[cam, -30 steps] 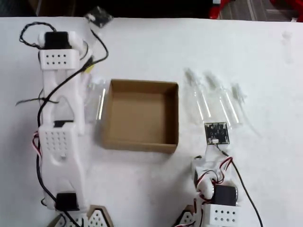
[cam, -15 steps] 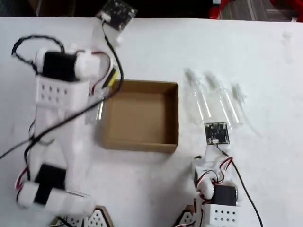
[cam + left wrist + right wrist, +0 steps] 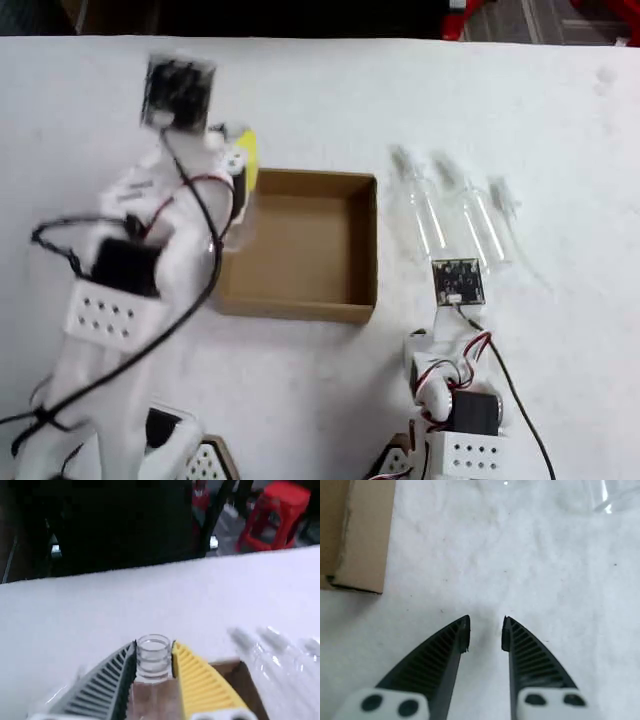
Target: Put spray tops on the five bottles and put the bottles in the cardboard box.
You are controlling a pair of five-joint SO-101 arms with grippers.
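Observation:
My left gripper [image 3: 154, 652] is shut on a clear bottle [image 3: 153, 656] with an open neck and no spray top, held between the grey and yellow fingers. In the high view the left gripper [image 3: 238, 178] hangs at the far left corner of the cardboard box [image 3: 300, 300], which is empty. Three clear bottles with spray tops [image 3: 420, 205] lie side by side on the table right of the box; these bottles [image 3: 267, 645] appear beyond the box corner too. My right gripper [image 3: 485, 632] is open just above bare table, near the box's corner [image 3: 360, 535].
The white table [image 3: 560, 120] has free room at the back and far right. The right arm's base [image 3: 455, 410] sits at the front edge. A red stool [image 3: 280, 510] and dark furniture stand beyond the table's far edge.
The left arm has risen and pulled back from its stretched-out pose left of the box, bringing its gripper to the box's far left corner. The right arm has not moved.

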